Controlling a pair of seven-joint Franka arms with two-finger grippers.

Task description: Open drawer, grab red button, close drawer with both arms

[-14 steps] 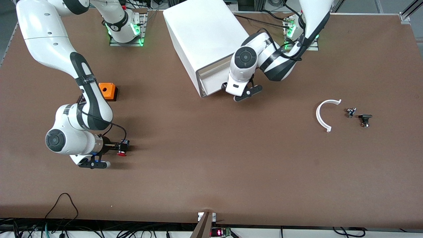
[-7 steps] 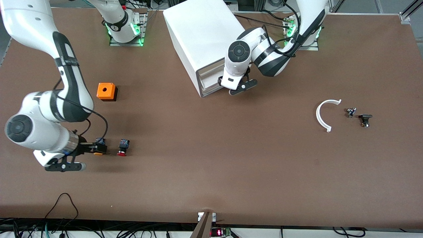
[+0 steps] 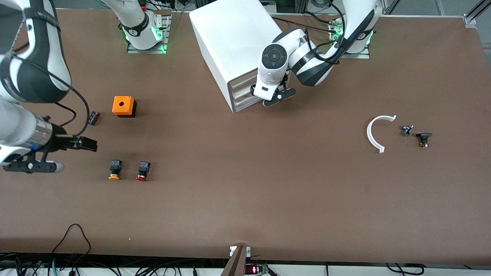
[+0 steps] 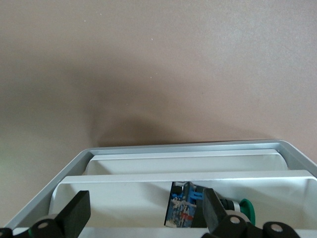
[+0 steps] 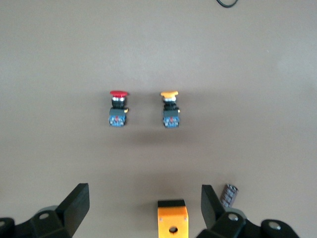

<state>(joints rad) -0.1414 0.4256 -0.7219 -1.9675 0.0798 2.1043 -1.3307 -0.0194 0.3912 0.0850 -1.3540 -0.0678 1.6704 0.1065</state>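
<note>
The button (image 3: 142, 170) lies on the desk (image 3: 245, 191) beside a yellow-capped button (image 3: 114, 169), nearer the front camera than the orange box (image 3: 123, 106). The right tool (image 3: 87, 143) hangs spread and empty at its arm's end of the desk. The left tool (image 3: 256, 90), spread, meets the drawer (image 3: 242, 92), which is open.

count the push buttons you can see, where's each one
3. The red button and the yellow-orange button stand side by side on the table, the yellow-orange one toward the right arm's end. A green-capped button lies in the drawer; others may be hidden there.
</note>
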